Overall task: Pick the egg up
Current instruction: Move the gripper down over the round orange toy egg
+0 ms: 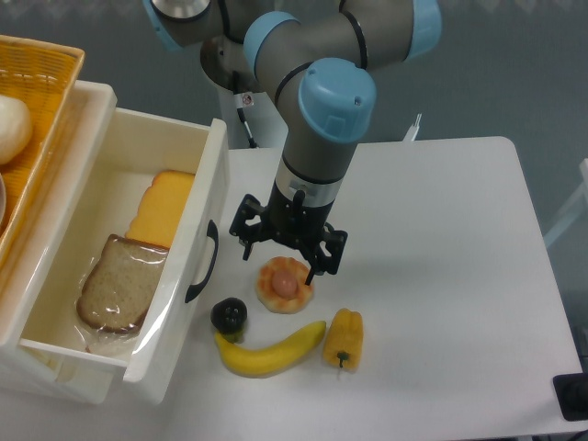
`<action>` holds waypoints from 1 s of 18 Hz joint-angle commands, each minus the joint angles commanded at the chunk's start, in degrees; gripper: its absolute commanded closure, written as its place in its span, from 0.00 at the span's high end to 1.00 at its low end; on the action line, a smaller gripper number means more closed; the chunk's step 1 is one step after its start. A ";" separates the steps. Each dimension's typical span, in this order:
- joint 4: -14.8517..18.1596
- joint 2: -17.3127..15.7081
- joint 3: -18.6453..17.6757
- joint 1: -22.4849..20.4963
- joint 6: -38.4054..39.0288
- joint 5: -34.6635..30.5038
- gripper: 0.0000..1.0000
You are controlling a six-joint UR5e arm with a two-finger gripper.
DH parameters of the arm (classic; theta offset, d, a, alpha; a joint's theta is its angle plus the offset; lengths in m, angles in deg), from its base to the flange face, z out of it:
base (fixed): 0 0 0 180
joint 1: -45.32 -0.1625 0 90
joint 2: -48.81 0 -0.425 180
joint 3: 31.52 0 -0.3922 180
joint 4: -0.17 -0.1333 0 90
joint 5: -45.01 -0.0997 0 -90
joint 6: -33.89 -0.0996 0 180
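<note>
- My arm (pixel 317 138) is grey with light blue caps; my gripper (pixel 287 259) is black.
- The tart (pixel 285 284) under it has an orange scalloped edge and a pink centre.
- The banana (pixel 270 350) is yellow, and so is the pepper (pixel 344 338).
- The small round fruit (pixel 229 315) is black.
- The drawer (pixel 175 303) is cream with a black handle (pixel 202 263).
- Inside it, the bread (pixel 115 285) is brown with a darker crust, and the cheese (pixel 163 209) is orange-yellow.
- The basket (pixel 46 101) is woven orange-yellow, holding a white egg (pixel 13 129).
- The table (pixel 441 276) is white.

White bench (pixel 441 202) with rounded corners; grey-blue floor (pixel 514 73) behind it. Even, diffuse lighting, soft shadows.
</note>
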 joint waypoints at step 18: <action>-7.21 2.28 -1.58 -0.36 -3.34 -4.31 1.00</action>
